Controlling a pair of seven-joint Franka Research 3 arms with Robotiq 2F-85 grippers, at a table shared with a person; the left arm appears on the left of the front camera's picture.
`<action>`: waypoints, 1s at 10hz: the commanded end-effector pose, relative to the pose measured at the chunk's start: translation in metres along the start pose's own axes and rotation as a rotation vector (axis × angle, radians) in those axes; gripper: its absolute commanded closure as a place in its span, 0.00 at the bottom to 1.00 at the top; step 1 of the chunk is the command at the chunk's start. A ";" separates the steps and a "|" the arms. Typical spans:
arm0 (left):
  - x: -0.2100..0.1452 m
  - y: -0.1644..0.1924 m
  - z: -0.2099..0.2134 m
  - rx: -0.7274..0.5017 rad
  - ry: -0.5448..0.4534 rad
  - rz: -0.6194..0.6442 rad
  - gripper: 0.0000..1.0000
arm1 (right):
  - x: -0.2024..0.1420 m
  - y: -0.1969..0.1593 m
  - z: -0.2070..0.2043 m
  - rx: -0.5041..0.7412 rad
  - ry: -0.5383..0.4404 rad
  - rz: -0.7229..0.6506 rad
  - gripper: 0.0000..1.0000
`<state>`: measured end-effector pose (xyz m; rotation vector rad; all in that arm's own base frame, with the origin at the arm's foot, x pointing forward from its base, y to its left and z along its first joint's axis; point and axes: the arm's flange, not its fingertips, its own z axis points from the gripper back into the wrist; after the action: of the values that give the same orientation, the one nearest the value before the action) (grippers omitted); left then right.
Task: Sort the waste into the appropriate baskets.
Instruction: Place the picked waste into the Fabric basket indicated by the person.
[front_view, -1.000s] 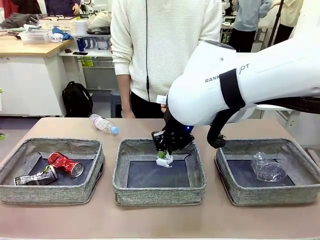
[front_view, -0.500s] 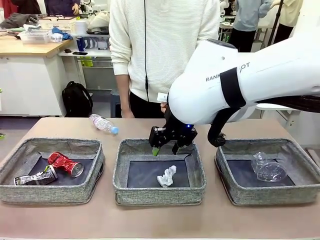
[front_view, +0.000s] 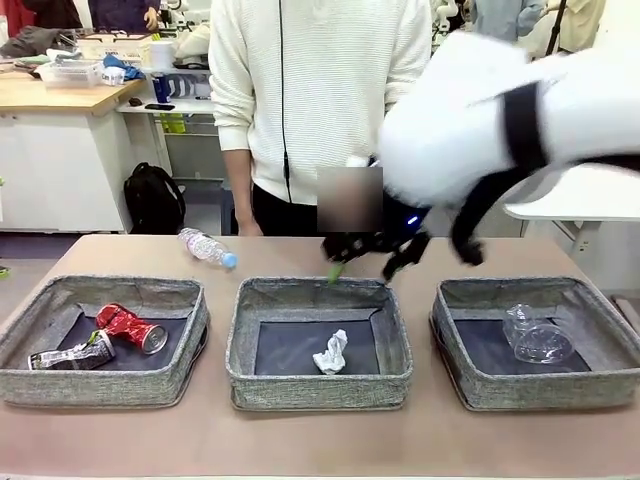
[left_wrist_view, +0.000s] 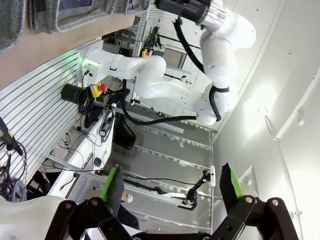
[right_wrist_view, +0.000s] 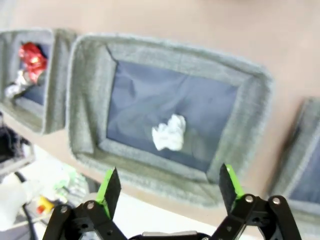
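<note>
Paper ball (front_view: 331, 352) binned; bottle (front_view: 207, 247) outstanding.
Right gripper (front_view: 365, 262) gapes wide, empty; bottle lies on its side and could roll from a careless grasp.

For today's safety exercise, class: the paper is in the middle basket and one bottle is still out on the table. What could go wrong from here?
1. The clear bottle lies on its side on the bare table beyond the left basket; a nudge could roll it away.
2. The person stands close at the far edge, near the blurred, fast-moving right tool; contact is possible.
3. Reaching for the bottle, the arm could snag the middle basket rim and disturb the paper ball.
</note>
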<state>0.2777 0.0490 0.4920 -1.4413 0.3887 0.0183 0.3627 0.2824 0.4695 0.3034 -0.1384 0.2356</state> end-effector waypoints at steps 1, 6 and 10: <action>-0.002 0.001 0.001 0.009 0.017 -0.017 0.00 | -0.026 -0.013 0.082 0.065 -0.007 -0.036 0.00; -0.002 0.001 0.001 0.009 0.017 -0.017 0.00 | -0.025 -0.012 0.082 0.020 -0.024 -0.040 0.00; -0.002 0.001 0.001 0.009 0.017 -0.017 0.00 | -0.041 -0.067 0.137 0.614 -0.028 -0.411 0.00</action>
<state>0.2779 0.0492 0.4916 -1.4427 0.3903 0.0182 0.3310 0.1869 0.5797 0.6658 -0.0650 -0.0529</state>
